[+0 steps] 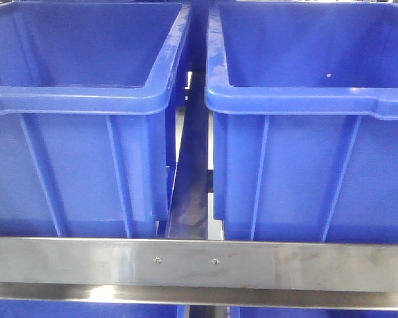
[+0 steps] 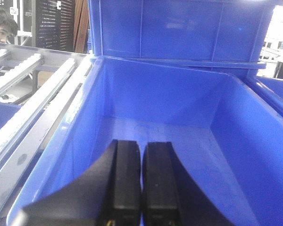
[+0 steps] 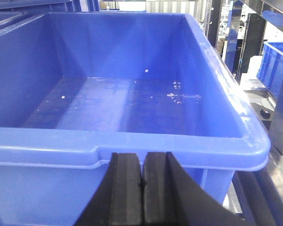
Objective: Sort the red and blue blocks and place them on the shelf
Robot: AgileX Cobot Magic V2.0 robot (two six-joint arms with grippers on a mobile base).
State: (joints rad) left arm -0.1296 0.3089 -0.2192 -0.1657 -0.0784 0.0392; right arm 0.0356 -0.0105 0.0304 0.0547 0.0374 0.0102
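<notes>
Left gripper [image 2: 141, 181] closed, nothing between fingers, held in front of left blue bin [image 2: 61, 141]. Right gripper [image 3: 142, 193] closed too, nothing held, just outside near rim of right blue bin [image 3: 132, 143]. Red and blue blocks not visible in any view. Both bins side by side on steel shelf rail [image 1: 199, 262].

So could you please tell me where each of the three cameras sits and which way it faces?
Front view: above the shelf rail, facing two blue bins side by side; no robot parts show.
Left wrist: behind the shut left gripper, looking down into an empty bin, roller tracks to its left.
Right wrist: behind the shut right gripper, outside a bin's near rim.
All three views show blue bins; no blocks visible.
</notes>
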